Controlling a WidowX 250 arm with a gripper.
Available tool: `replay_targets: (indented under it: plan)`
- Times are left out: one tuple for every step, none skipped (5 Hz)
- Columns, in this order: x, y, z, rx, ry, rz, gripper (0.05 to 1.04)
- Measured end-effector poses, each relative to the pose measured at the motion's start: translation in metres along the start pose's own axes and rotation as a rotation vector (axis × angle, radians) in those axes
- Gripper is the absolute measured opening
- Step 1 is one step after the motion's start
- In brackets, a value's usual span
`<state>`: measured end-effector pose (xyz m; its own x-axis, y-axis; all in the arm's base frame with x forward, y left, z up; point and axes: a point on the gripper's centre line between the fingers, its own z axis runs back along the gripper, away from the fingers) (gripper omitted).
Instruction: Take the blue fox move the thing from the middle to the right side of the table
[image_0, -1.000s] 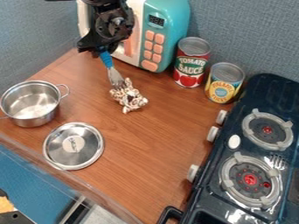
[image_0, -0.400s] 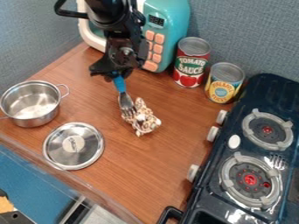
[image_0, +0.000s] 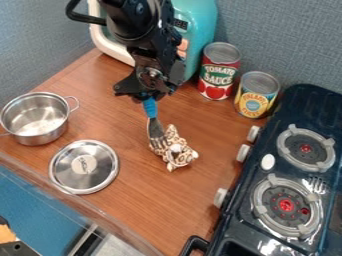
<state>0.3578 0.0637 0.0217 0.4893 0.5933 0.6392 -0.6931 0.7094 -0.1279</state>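
Some of the job looks done and some left. The table (image_0: 133, 212) has the stove (image_0: 294, 107) along its right side in the camera view, and the lid (image_0: 83, 167) lies over to the left. Between those two, a little right of the middle, is the thing to be moved, a small patterned figure (image_0: 179, 152); whether it stands or lies on its side I cannot tell. It is well apart from the lid, and wood shows between it and the stove, so I judge that a stretch of pushing remains if the right side means close by the stove. The taking of the tool is done, though the task says a blue fox and what is held is a fork.

As for the pose, the arm (image_0: 130, 22) comes in from the top edge and slants down over the table. Its gripper (image_0: 146, 95) hangs above the wood, up and to the left of the figure, closed on the fork (image_0: 151, 107) by its blue handle. The fork points steeply down, leaning slightly right, and its tines (image_0: 157, 142) meet the left side of the figure, seemingly touching it.
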Motion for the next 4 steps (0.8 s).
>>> replay_targets:
  plan:
    - [-0.01,-0.005,0.015,-0.031,0.001,-0.017,0.413]
    - [-0.028,-0.011,0.024,-0.06,0.011,-0.063,0.413]
    - [-0.037,-0.012,0.028,-0.062,0.017,-0.083,0.413]
    - [-0.031,-0.008,0.026,-0.049,0.007,-0.067,0.413]
